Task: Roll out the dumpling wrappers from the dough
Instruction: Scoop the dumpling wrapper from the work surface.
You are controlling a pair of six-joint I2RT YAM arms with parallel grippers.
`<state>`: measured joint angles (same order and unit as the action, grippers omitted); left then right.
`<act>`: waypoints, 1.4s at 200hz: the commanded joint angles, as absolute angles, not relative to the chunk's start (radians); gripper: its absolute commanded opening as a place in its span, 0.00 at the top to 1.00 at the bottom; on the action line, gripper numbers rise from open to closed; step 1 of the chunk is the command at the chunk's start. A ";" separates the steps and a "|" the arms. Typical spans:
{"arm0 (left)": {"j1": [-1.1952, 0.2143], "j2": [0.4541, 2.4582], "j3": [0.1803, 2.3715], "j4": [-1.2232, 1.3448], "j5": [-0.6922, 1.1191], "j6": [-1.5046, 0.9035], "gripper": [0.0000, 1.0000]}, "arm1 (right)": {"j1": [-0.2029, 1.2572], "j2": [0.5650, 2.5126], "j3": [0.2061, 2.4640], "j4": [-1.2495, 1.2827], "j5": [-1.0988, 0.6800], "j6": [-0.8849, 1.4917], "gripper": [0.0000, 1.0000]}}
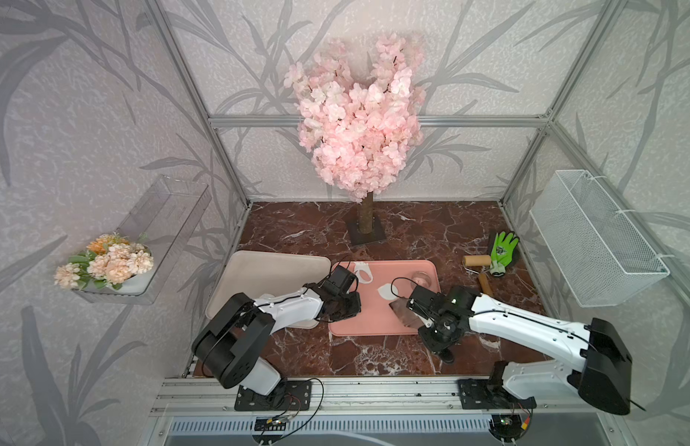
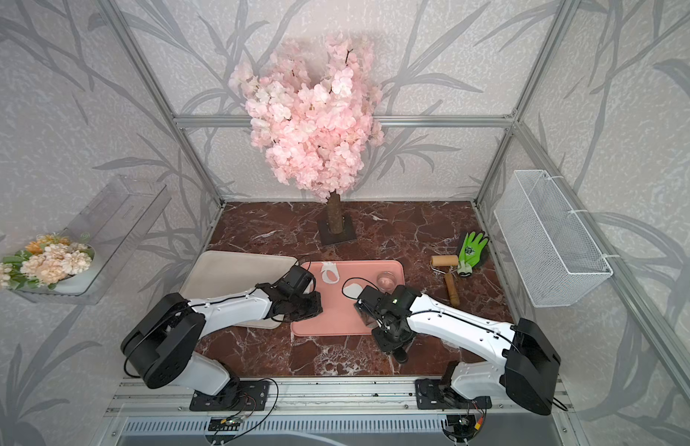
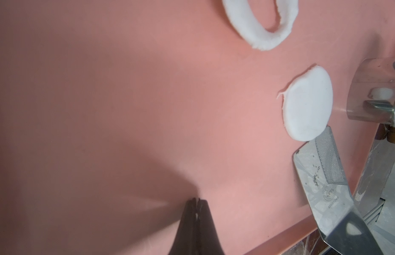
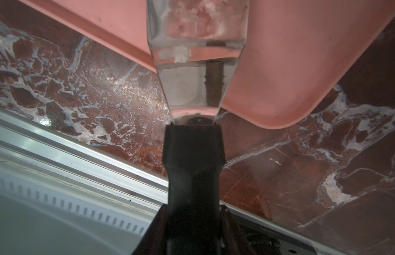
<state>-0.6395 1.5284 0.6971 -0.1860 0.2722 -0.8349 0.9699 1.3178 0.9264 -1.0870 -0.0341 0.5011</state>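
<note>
Dumpling wrapper [image 3: 307, 106]: one flat white disc, mid pink tray [image 1: 374, 320].
Dough loop [image 3: 245, 26]: one, near the tray's far edge, apart from the disc.
Ring cutter [image 1: 421, 277]: one, shiny metal, on the tray.
Spatula [image 3: 320, 176]: one, blade tip just beside the disc.
Left gripper [image 3: 42, 199]: jaws together, empty, over the tray.
Right gripper [image 4: 193, 223]: clamped on the spatula handle.
Rolling pin [image 1: 477, 261]: one, off-tray.
</note>
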 commanded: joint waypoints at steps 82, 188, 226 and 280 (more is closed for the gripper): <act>-0.641 1.561 0.679 -0.205 0.271 -0.833 1.00 | 0.929 1.360 0.908 -0.957 -0.025 0.525 1.00; -0.642 1.572 0.677 -0.204 0.274 -0.839 1.00 | 0.929 1.498 0.816 -0.660 0.062 0.607 1.00; -0.642 1.569 0.675 -0.205 0.275 -0.841 1.00 | 0.928 1.510 0.787 -0.583 0.115 0.629 1.00; -0.642 1.555 0.680 -0.216 0.265 -0.846 1.00 | 0.932 1.430 0.703 -0.460 0.181 0.658 1.00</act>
<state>-0.6395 1.5433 0.6971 -0.1558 0.2874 -0.8417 0.9398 1.4433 0.7685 -0.6235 0.0605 0.6430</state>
